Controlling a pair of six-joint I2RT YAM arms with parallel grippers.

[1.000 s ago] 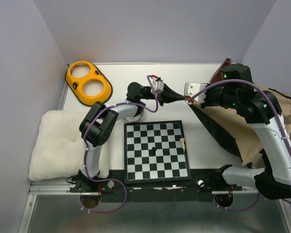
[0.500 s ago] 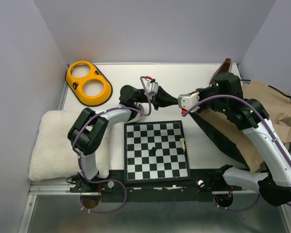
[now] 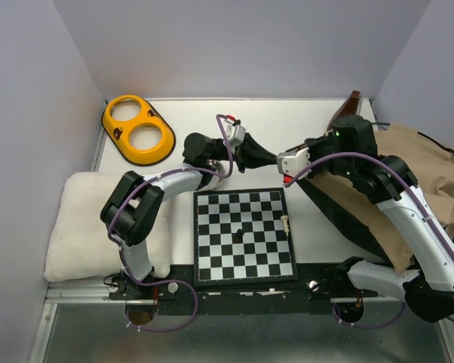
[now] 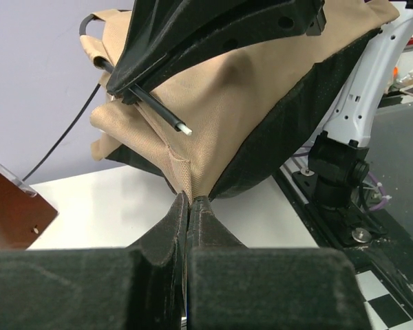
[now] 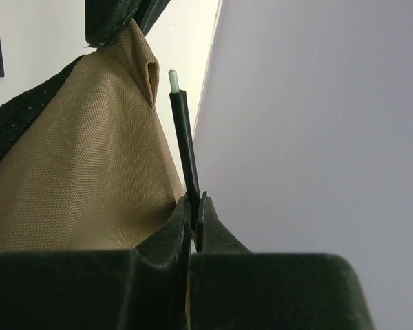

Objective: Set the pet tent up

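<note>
Left wrist view: we see left gripper pressed together, pinching tan corner of pet tent over white table. Right wrist view: we see right gripper clamped on thin black pole, its white tip bare, just beside that fabric corner. Top view: we note both grippers tip to tip beyond chessboard; tent bulk heaped at table's right edge; white cushion far left.

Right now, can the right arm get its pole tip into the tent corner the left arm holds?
Probably yes: the pole tip sits just beside the tent corner, with nothing between them.
</note>
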